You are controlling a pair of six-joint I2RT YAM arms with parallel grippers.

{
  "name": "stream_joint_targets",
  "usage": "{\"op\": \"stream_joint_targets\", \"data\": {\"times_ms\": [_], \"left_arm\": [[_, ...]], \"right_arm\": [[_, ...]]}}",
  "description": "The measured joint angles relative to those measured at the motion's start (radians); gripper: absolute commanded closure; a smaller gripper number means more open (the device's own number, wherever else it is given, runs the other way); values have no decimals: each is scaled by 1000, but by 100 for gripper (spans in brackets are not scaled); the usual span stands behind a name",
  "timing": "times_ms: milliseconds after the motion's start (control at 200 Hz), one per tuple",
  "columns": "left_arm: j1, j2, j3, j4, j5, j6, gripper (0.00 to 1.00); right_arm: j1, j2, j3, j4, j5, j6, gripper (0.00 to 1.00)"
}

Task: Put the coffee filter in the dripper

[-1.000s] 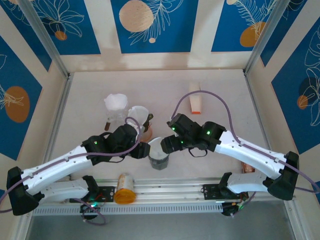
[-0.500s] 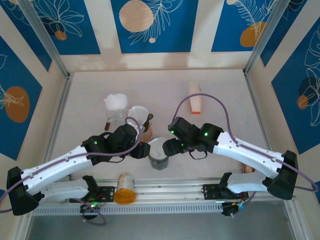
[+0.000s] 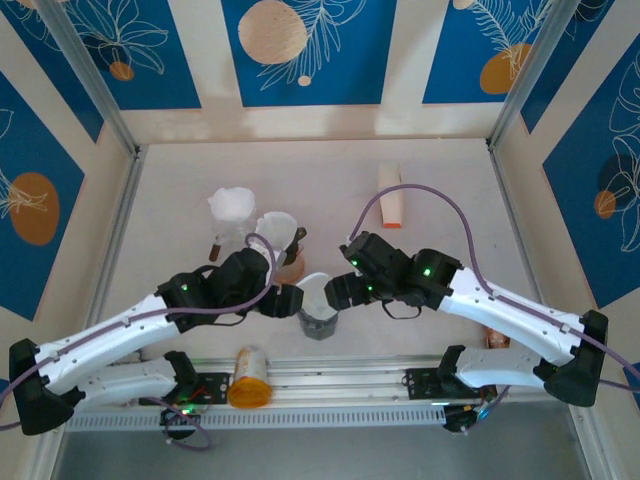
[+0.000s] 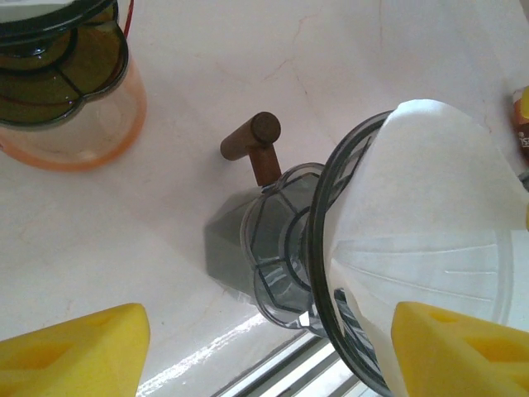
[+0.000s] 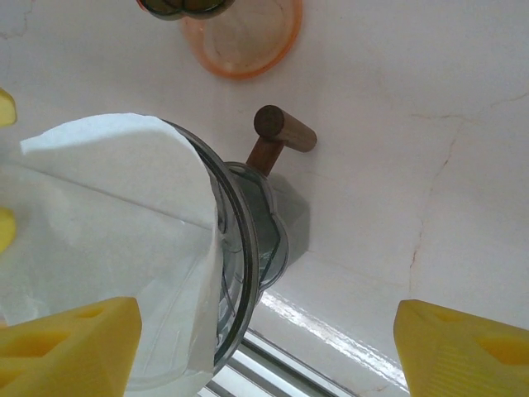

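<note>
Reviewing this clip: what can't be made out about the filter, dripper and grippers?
- How deep the filter sits in the dripper: in both wrist views the paper itself covers the inside.
- Whether the finger touches the filter: left wrist view, cut off by the bottom edge.
- The fingertips of the left gripper and right gripper: top view, hidden under the gripper bodies.
</note>
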Motion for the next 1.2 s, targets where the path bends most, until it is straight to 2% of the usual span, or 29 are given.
{"op": "stream_joint_targets", "data": {"times_ms": [100, 250, 545, 830, 925, 1195], "left_arm": [[0, -11, 0, 0, 0, -1, 17], [0, -16, 0, 0, 0, 0, 17], [0, -5, -1, 4, 2, -15, 33], [0, 3, -11, 5, 5, -18, 38], [0, 3, -15, 3, 5, -19, 37], [0, 2, -16, 0, 3, -24, 19]], "right_arm": [[0, -11, 4, 0, 15, -1, 19], [0, -43, 5, 0, 38, 0, 19], [0, -44, 5, 0, 41, 0, 20], [-8, -19, 5, -2, 41, 2, 20], [-8, -14, 5, -1, 41, 5, 20], [-10, -16, 5, -2, 45, 5, 20]]}}
